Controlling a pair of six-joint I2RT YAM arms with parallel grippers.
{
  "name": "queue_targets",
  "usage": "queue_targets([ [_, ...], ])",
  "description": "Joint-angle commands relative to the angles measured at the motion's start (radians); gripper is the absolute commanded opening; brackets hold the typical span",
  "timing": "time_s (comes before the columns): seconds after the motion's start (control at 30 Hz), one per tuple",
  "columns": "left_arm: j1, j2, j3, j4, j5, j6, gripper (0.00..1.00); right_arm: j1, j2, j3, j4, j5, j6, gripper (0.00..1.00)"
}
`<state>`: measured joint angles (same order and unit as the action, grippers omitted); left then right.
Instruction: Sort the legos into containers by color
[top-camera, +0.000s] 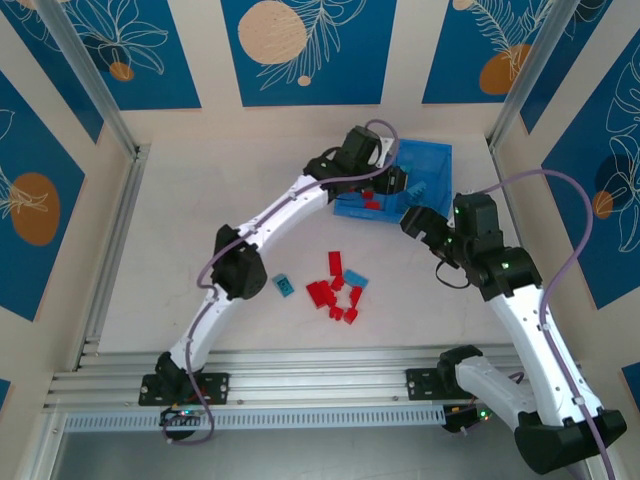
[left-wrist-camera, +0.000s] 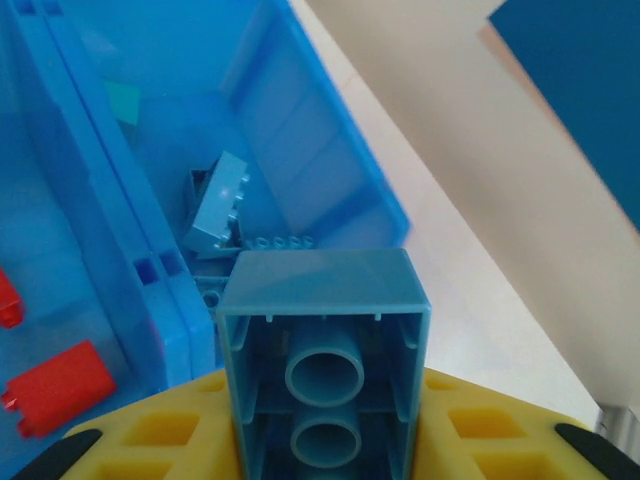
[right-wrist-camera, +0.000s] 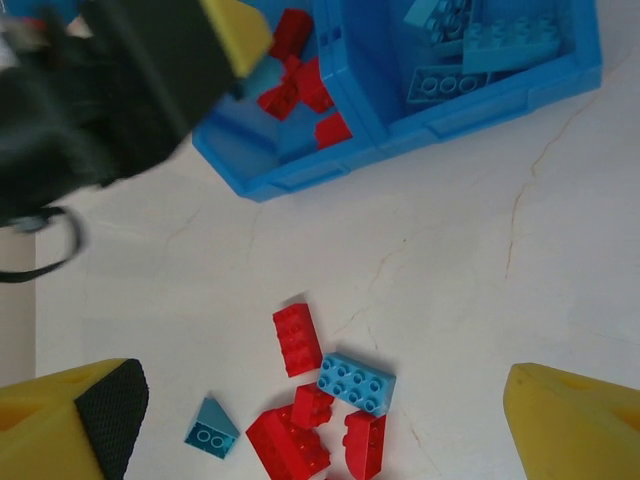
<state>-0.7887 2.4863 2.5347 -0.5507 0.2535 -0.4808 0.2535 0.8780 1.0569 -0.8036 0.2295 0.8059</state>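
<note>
The containers are the two compartments of one blue tray (top-camera: 432, 152). My left gripper (top-camera: 392, 183) hovers over it, shut on a light-blue lego (left-wrist-camera: 325, 330) that shows its hollow underside between the yellow fingers (left-wrist-camera: 150, 440). Below the brick, the right compartment (left-wrist-camera: 300, 130) holds light-blue legos (left-wrist-camera: 220, 205), and the left compartment holds red legos (left-wrist-camera: 55, 390). My right gripper (top-camera: 420, 222) hangs open just in front of the tray, above the table. Under it lie several red legos (right-wrist-camera: 297, 340), a light-blue lego (right-wrist-camera: 357, 383) and a darker blue sloped piece (right-wrist-camera: 211, 428).
The loose pile (top-camera: 338, 290) sits mid-table between the two arms, with one blue piece (top-camera: 283, 286) off to its left. The left arm's black wrist (right-wrist-camera: 100, 90) crosses the tray's left side. Walls close in on both sides.
</note>
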Motion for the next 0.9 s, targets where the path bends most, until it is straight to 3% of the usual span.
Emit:
queue_targets([
  [0.0,-0.026,0.065,0.096,0.160,-0.091,-0.068,0.37,-0.008,-0.023,0.032,-0.034,0.055,0.033,0.93],
  [0.13,-0.039,0.155,0.198,0.243,-0.176,-0.129,0.37,-0.010,-0.043,0.041,-0.053,0.060,0.037,0.93],
  [0.3,-0.040,0.221,0.232,0.327,-0.314,-0.227,0.47,-0.012,-0.065,0.055,-0.073,0.072,0.036,0.93],
  [0.47,-0.036,0.237,0.265,0.352,-0.336,-0.252,0.64,-0.013,-0.091,0.048,-0.093,0.083,0.039,0.93],
  [0.7,-0.034,0.102,0.259,0.213,-0.286,-0.070,0.74,-0.014,-0.121,0.011,-0.107,0.079,0.053,0.93],
  [0.87,-0.026,-0.071,0.172,0.073,-0.218,0.111,0.79,-0.014,-0.123,-0.047,-0.069,0.051,-0.033,0.93],
])
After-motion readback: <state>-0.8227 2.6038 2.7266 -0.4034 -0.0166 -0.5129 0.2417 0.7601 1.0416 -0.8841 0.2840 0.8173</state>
